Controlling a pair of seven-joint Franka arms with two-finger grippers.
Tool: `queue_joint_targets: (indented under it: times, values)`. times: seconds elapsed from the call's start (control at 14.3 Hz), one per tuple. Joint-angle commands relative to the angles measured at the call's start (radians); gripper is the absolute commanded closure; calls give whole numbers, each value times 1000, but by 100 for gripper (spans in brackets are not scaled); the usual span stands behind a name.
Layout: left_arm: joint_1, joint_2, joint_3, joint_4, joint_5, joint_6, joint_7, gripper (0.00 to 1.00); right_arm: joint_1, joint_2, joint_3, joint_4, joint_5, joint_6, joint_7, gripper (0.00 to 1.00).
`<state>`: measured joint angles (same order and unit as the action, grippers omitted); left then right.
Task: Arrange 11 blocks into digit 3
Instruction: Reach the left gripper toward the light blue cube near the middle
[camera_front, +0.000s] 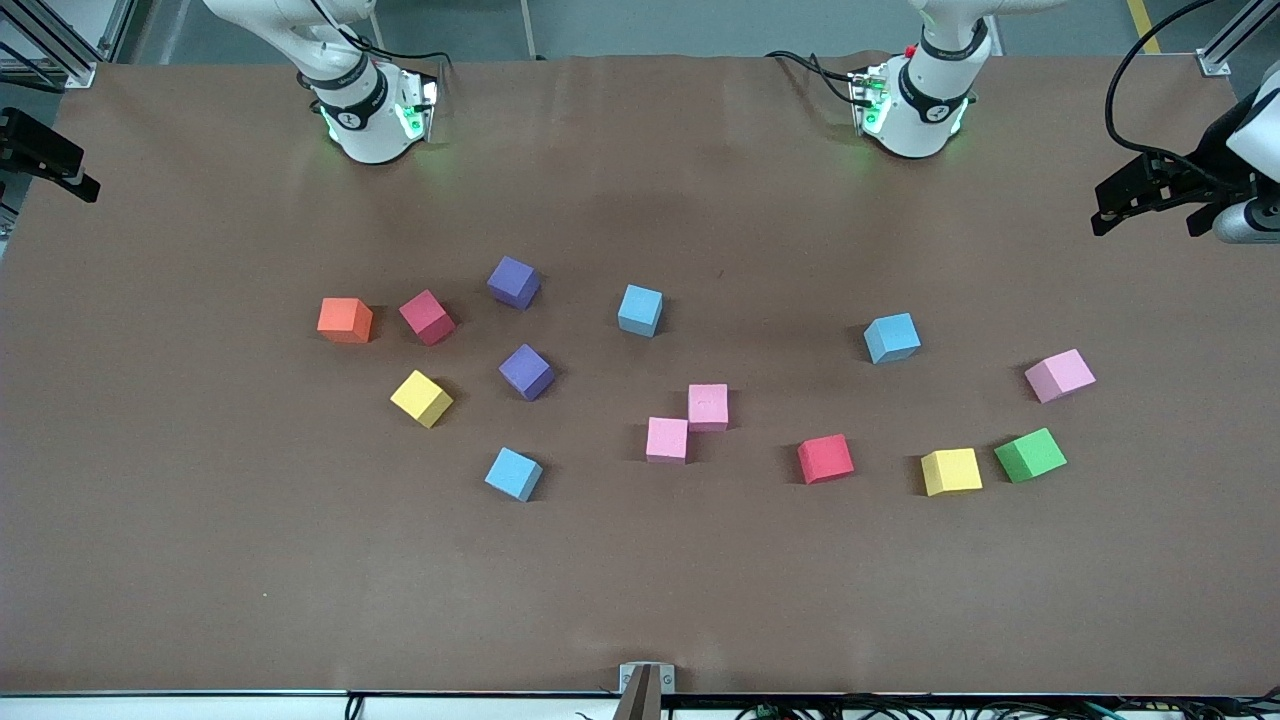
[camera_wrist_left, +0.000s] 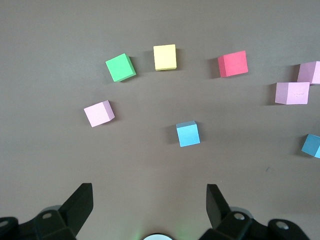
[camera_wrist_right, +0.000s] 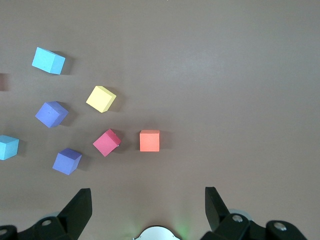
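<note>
Plainly, with both the left tool (camera_wrist_left: 150, 210) and right tool (camera_wrist_right: 148, 210) spread and empty, the orange cube (camera_front: 345, 320) beside the red block (camera_front: 427, 317) could be grabbed by mistake.

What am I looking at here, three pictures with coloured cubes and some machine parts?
Two robot arms stand at a brown table. The wide picture comes from a high camera facing them. The other two come from cameras on each arm's wrist, looking down past its claw. The left claw and right claw are both open and hold nothing; both arms wait.

Loose foam cubes lie scattered: an orange cube, red cube, two purple, a yellow cube and light blue ones toward the right arm's end; two pink cubes touching in the middle; a green cube toward the left arm's end. No figure is built yet.
</note>
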<state>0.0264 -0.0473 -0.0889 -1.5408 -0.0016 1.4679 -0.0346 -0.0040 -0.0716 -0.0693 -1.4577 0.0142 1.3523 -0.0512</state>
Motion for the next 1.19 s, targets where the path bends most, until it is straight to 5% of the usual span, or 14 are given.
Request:
queue_joint_targets:
  times: [0.0, 0.56, 0.84, 1.12]
  values:
    - [4, 7, -3, 22, 3, -18, 7, 0, -1, -22, 8, -20, 0, 8, -7, 0]
    - [-61, 82, -43, 30, -66, 3, -28, 0, 1, -22, 8, -20, 1, 7, -41, 0]
    - [-176, 174, -136, 18, -67, 120, -371, 0, -1, -22, 8, -16, 0, -4, -44, 0]
    - [-362, 323, -155, 14, -54, 274, -782, 0, -2, -19, 6, -12, -6, -2, -47, 0]
